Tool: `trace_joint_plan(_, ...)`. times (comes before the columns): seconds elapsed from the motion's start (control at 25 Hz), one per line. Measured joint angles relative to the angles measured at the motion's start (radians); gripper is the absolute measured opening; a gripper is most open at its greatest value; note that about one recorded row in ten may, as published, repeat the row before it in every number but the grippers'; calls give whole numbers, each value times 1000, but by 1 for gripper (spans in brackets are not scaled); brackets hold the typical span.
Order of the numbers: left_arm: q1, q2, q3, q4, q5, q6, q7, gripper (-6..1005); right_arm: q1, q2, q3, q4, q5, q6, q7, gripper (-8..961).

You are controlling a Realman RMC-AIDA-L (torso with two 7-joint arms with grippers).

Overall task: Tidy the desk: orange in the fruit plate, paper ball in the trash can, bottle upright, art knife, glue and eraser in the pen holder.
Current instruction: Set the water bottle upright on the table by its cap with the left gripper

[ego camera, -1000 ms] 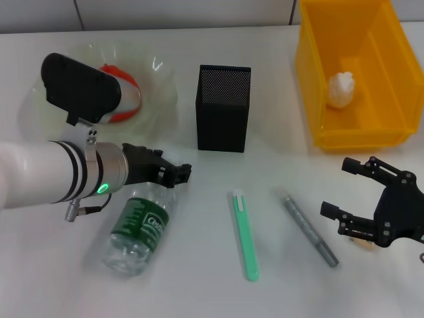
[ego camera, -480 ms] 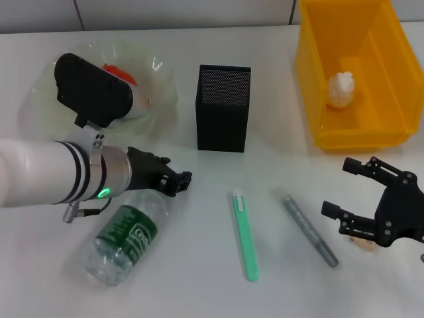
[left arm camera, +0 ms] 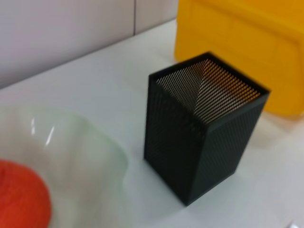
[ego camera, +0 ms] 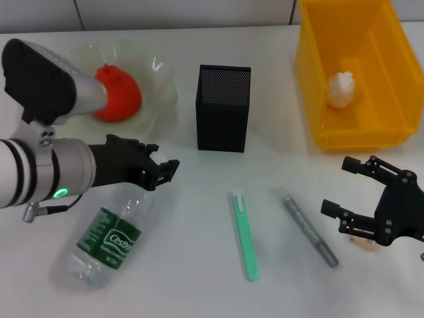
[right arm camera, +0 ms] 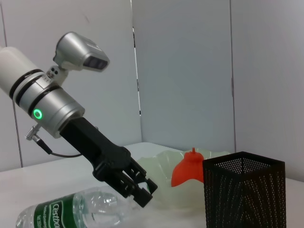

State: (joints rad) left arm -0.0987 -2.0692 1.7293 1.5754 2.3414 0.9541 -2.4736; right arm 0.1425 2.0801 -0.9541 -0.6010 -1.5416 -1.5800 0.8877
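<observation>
- My left gripper (ego camera: 156,169) sits at the left-centre of the head view, fingers closed around the cap end of the bottle (ego camera: 106,237), whose body slants down to the lower left, not yet upright.
- Risk: I only hold the narrow neck, and the clear plastic looks slick. If I swing it up fast, I judge the bottle could pivot in my fingers or slip out and roll across the desk (ego camera: 199,278).
- Risk: the fruit plate (ego camera: 162,93) lies just above my left wrist in the frame, and a wide swing could clip its rim and jolt the orange (ego camera: 118,93).
- My right gripper (ego camera: 361,202) hovers at the lower right with its fingers spread and nothing held. The eraser (ego camera: 363,243) peeks out just beneath it, mostly hidden.
- The fruit plate at upper left holds the orange.
- The trash can (ego camera: 315,79) at upper right holds the paper ball (ego camera: 341,89).
- The pen holder (ego camera: 223,109) at upper centre looks empty in the left wrist view.
- The art knife (ego camera: 245,235) and glue (ego camera: 310,228) lie on the desk at lower centre, apart from each other.
</observation>
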Motion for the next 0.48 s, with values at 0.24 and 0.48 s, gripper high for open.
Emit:
trace_joint_plan(0.24,28,0,-83,-6,-188,28,206,440,1,0,0,-3,0,-1,12,853)
trace_joint_plan(0.48,70,0,-224,-75,-442,96,503,434,2,0,0,-6,0,-2,19,853)
